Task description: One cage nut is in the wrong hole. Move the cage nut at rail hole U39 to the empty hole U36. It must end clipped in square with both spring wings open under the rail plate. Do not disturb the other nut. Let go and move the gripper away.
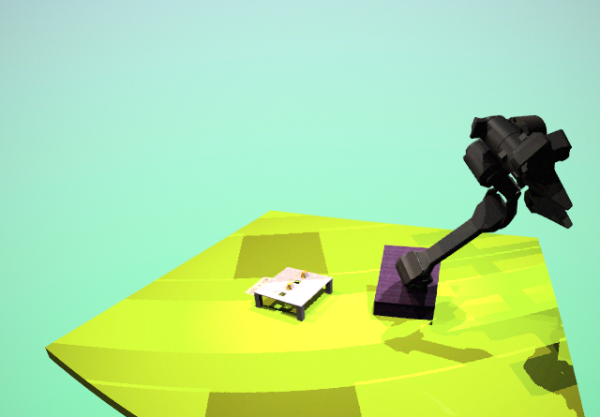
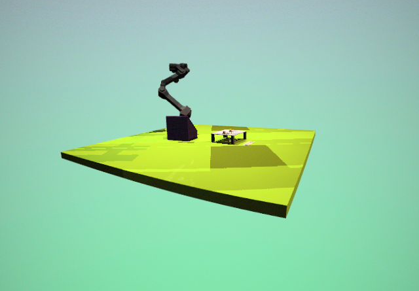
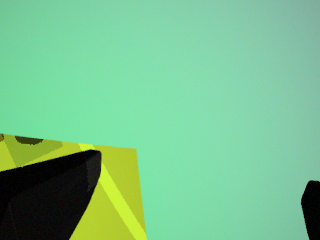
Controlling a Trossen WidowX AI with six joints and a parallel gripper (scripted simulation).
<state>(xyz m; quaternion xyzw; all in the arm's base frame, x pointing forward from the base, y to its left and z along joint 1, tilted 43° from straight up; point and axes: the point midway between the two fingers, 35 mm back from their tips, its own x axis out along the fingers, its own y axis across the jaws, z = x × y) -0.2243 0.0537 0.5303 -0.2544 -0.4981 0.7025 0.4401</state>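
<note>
"Where are the cage nuts?"

"There are two small orange-and-gold nuts, one nearer (image 1: 290, 285) and one farther (image 1: 304, 274) in the top view, both at the white rail plate (image 1: 301, 291) (image 2: 238, 133). I can't read the hole labels, so I can't say which is at U39."

"And the gripper (image 1: 570, 215) (image 2: 176, 80) (image 3: 208, 180)?"

"Well apart from them. From the top view, it hangs high at the far right, beyond the purple block (image 1: 387, 279) (image 2: 177, 127), while the plate is to the block's left."

"How do the fingers stand?"

"Wide open. The wrist view has one at the left and the other at the right edge, with a broad gap between. They hold nothing and touch neither nut nor plate."

"Any open holes?"

"Two dark openings show in the top view: one between the nuts, another at the near side of the nearer nut. Which is U36, I can't tell."

"Are the spring wings open under the plate?"

"Too small to tell. The plate stands on dark legs on the yellow-green table (image 1: 193, 325) (image 2: 169, 154) (image 3: 122, 205), with a pale strip (image 1: 256, 287) (image 2: 249, 143) lying just beside it."
</note>
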